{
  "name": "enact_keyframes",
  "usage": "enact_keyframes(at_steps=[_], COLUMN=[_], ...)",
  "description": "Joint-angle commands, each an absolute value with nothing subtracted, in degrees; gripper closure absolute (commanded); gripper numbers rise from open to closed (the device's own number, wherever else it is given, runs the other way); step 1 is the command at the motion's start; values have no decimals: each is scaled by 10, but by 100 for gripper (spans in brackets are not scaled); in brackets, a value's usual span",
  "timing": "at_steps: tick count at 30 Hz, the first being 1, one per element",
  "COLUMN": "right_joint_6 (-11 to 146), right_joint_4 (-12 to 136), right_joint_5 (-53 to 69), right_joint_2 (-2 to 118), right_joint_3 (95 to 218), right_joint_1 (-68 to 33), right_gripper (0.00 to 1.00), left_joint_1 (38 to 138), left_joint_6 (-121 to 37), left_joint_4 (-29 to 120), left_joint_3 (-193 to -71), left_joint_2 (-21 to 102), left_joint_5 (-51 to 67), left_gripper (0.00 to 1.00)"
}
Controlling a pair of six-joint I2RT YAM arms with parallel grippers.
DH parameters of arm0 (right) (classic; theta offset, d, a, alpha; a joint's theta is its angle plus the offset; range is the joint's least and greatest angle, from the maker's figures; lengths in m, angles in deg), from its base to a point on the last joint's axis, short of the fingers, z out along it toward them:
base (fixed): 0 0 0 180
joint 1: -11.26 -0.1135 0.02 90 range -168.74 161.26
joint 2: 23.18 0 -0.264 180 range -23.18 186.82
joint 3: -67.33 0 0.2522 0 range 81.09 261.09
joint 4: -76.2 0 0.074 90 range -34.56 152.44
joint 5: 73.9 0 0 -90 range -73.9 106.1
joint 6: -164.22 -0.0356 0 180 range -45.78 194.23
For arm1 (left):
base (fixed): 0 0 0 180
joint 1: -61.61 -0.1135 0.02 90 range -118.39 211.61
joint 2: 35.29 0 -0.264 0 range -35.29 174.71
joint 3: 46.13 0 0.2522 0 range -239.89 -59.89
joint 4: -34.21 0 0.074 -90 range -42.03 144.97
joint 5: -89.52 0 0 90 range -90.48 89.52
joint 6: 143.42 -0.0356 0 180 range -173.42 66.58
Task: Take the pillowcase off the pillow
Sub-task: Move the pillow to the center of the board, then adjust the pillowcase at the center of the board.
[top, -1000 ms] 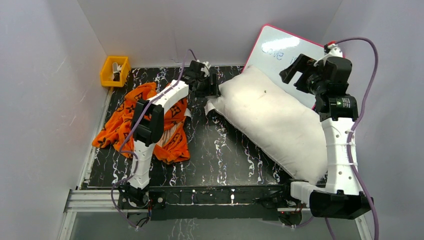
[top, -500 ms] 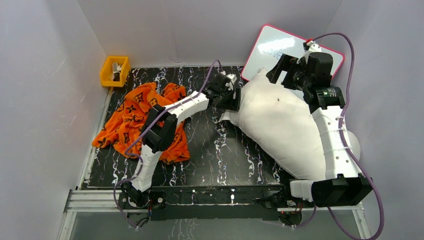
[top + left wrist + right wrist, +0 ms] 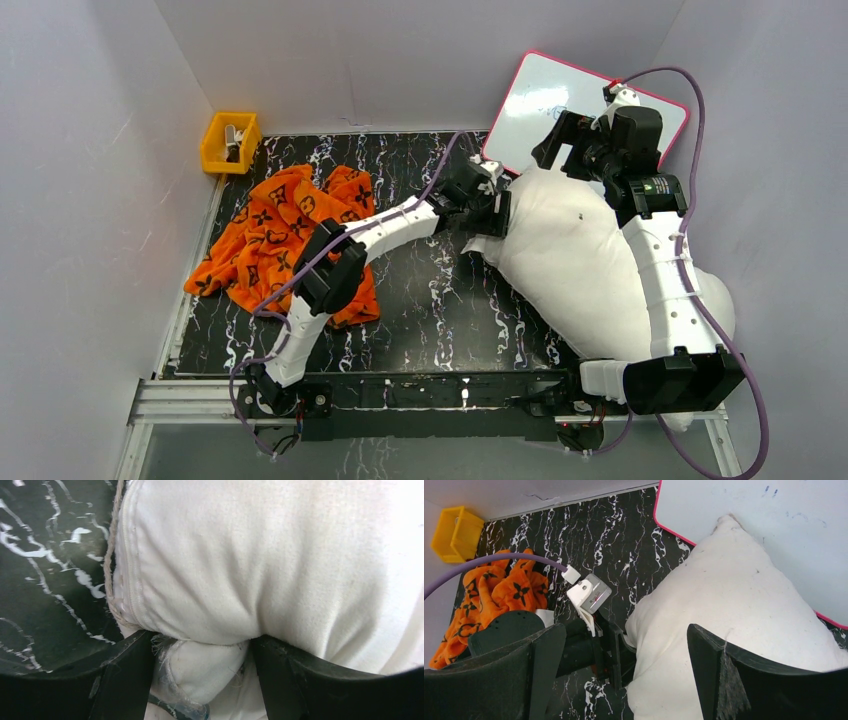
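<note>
A: So, what could go wrong from here?

B: Mostly the pillow (image 3: 570, 250). It runs from upper centre down to the lower right of the top view. There it seems to bulge past the edge of the table (image 3: 450, 300), under the right arm (image 3: 665, 280). The left gripper (image 3: 497, 214) is pinching its corner at a frayed seam. A hard shove or tug might tip the whole thing off, or that thin bite of fabric might slip free.

A: And the right gripper (image 3: 563, 145)?

B: Spread wide, holding nothing, hanging over the pillow's far end near the whiteboard (image 3: 560, 90). A nudge there could knock the board.

A: The pillowcase (image 3: 265, 235)?

B: Off already, I'd judge. It's heaped at the left of the frame, well apart from the pillow.

A: Anything readable?

B: Faint blue scribbles on the board, illegible. Black monogram-style motifs on the orange cloth, letters unclear. A small label on the right arm, too small to read.
</note>
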State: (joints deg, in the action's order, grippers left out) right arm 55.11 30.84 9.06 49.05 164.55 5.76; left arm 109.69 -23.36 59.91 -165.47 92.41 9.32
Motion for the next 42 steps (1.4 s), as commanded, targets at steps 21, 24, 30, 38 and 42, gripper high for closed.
enact_keyframes(at_steps=[21,24,30,38,42], right_joint_6=[640,641,626,495,453], right_joint_4=[348,364,390,466,498], right_joint_5=[261,273,253,149,144], right_joint_2=[567,619,763,832,830], right_joint_3=[1686,1720,1802,1730,1660], right_joint_1=[-145,-210,-333,-405,-453], right_gripper=[1,1,1,2,4], left_joint_1=[888,777,594,600,650], left_joint_6=[-284,-291,-283,-320,-369], left_joint_4=[712,738,742,643,660], left_joint_3=[-1459,-1439,-1371,-1421,-1505], left_joint_2=[493,454,467,569,641], left_joint_5=[51,78,148,289,295], left_gripper=[2,2,2,2,2])
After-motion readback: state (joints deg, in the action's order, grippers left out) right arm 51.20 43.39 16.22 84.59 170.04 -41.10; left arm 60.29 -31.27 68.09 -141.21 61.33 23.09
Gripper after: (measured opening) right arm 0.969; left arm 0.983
